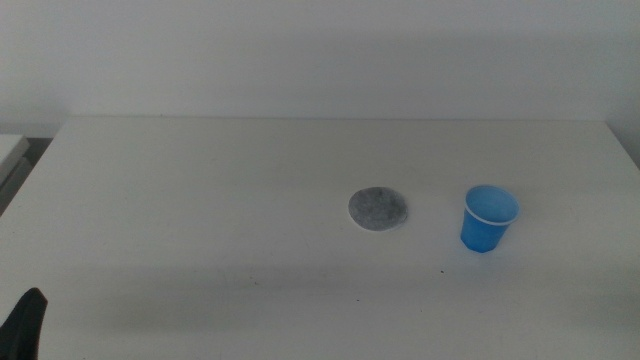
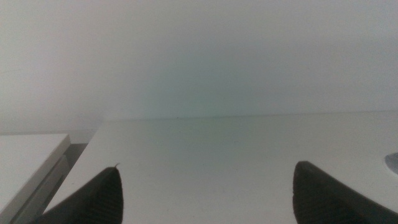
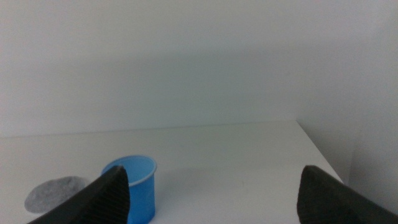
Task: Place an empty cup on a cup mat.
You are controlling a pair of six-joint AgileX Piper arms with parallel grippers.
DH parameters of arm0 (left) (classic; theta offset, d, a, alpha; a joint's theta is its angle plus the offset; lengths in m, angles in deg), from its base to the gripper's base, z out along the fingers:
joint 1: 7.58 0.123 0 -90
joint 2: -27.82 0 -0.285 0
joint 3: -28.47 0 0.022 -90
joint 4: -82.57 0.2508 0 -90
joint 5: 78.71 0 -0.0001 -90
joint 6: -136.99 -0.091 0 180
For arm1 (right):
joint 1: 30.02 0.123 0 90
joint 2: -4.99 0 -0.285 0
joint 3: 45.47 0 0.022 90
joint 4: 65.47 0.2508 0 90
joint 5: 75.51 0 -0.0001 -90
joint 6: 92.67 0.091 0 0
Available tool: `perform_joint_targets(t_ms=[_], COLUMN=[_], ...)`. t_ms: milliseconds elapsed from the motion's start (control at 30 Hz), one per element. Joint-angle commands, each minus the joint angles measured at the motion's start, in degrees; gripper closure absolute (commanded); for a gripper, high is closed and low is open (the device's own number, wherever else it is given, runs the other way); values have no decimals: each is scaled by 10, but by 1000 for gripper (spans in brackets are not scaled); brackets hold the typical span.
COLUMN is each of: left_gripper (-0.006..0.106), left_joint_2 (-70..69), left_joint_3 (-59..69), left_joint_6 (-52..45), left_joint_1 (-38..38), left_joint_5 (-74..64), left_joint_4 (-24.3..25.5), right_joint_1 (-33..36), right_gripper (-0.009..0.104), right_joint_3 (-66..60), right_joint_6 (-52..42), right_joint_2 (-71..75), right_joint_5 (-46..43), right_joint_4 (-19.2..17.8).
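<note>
Both the right end effector (image 3: pixel 211 193) and the left end effector (image 2: pixel 205 193) gape wide and hold nothing, high over the white surface (image 1: pixel 200 200), where the blue cup (image 1: pixel 488 219) stands upright just right of, and apart from, the grey cup mat (image 1: pixel 378 208).

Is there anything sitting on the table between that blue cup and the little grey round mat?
No. In the middle view the cup stands upright beside the cup mat, apart from it, with only bare white table between them.
</note>
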State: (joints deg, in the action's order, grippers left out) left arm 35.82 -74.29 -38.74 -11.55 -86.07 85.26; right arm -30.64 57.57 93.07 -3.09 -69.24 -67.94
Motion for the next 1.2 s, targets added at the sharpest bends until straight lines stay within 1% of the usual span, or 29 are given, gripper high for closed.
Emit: perform_joint_targets(t_ms=[0,100,267,433,533,633,800,900,1000,1167], left_gripper=[7,7,7,7,7,7,7,7,7,7], left_joint_2=[-2,-2,-2,-2,-2,-2,-2,-2,-2,-2], left_joint_3=[0,0,0,0,0,0,0,0,0,0], left_joint_6=[2,2,2,2,2,2,2,2,2,2], left_joint_1=[-1,-1,-1,-1,-1,-1,-1,-1,-1,-1], left_joint_5=[7,7,7,7,7,7,7,7,7,7], left_joint_4=[-1,-1,-1,-1,-1,-1,-1,-1,-1,-1], right_joint_1=[1,1,1,1,1,1,1,1,1,1], right_gripper=[2,2,2,2,2,2,2,2,2,2], right_joint_3=[-3,-3,-3,46,102,188,368,456,515,541], right_joint_6=[-2,-5,-6,5,5,7,7,7,14,20], right_joint_2=[3,3,-5,-104,-190,-289,-461,-533,-580,-606], right_joint_5=[-18,-34,-53,-48,-35,36,244,328,350,365], right_joint_4=[-2,-8,-6,0,1,6,38,44,48,68])
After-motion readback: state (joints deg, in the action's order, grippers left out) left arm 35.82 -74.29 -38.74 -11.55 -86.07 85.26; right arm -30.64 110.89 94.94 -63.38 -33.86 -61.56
